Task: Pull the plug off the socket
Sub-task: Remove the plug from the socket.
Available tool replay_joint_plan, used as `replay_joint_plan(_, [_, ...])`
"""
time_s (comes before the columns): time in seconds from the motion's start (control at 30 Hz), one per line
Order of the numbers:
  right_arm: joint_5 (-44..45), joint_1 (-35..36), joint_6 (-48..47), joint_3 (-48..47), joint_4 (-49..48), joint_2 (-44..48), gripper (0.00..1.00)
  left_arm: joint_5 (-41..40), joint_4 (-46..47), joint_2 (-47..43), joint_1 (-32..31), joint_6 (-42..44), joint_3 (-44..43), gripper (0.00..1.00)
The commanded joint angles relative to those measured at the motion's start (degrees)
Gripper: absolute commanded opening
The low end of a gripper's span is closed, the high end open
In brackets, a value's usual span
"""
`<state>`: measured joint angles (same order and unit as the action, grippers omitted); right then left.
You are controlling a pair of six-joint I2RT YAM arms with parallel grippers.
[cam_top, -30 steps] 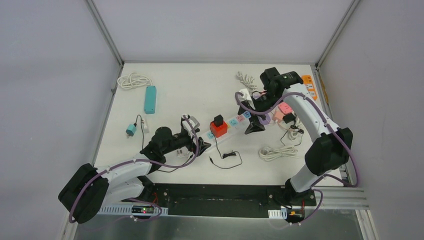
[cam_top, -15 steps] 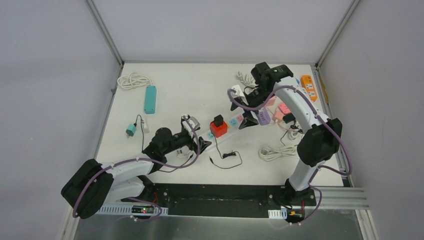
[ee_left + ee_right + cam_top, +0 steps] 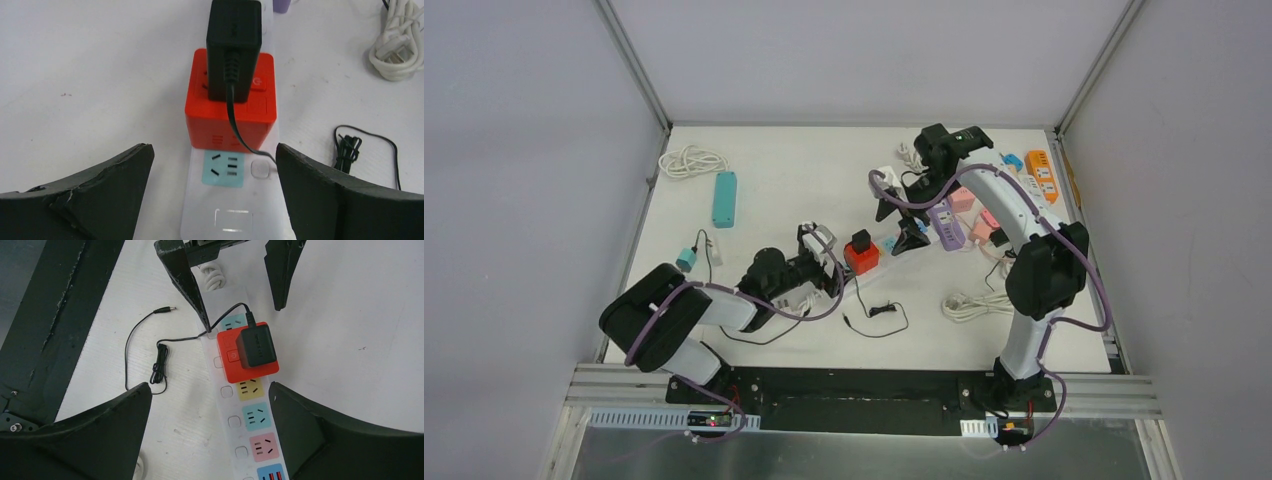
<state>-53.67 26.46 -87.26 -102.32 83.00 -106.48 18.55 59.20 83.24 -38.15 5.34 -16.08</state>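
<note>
- The left gripper (image 3: 212, 150) is spread wide and holds nothing, one finger on either side of the white power strip (image 3: 225, 215).
- Just ahead of its fingertips and centred between them, the black plug adapter (image 3: 234, 45) stands upright, still seated in the red socket cube (image 3: 227, 120) on the strip.
- The right gripper (image 3: 210, 387) is also wide open and empty. It faces the left one from above the strip, with the plug just ahead of its fingertips.
- The adapter's thin black cable (image 3: 160, 365) lies loose on the table, ahead of the right gripper and off to one side.
</note>
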Motion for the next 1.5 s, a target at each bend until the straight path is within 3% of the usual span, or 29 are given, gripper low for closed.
replay_joint_plan(0.0, [-2.3,0.2,2.4,0.1,-3.8,1.2,0.9,1.7,13.0,4.1,-0.1,-1.7,-3.4,0.95])
replay_joint_plan(0.37, [-2.9,0.2,6.3,1.2,-8.4,-0.3,0.89,0.7,16.5,12.7,-2.5,0.8,-6.6,0.93])
replay_joint_plan(0.7, [-1.7,0.4,8.6,4.0,-16.7,-1.8,0.88,3.6,18.9,18.0,-2.9,1.9,-8.2,0.68])
replay_joint_plan(0.8, [-1.5,1.0,8.2,3.6,-18.2,-3.2,0.87,3.7,18.9,18.4,-2.9,1.6,-8.3,0.52])
replay_joint_plan(0.97, [0.1,2.4,9.2,2.8,-20.3,-5.3,0.86,5.1,18.9,19.3,-2.9,1.4,-8.8,0.51])
replay_joint_plan(1.17, [1.9,4.2,9.9,3.8,-22.0,-5.8,0.78,6.7,19.9,20.3,-2.9,1.5,-8.9,0.49])
replay_joint_plan(1.47, [4.0,4.9,9.8,6.8,-23.8,-4.6,0.58,11.6,19.7,20.2,-2.2,2.0,-8.4,0.38])
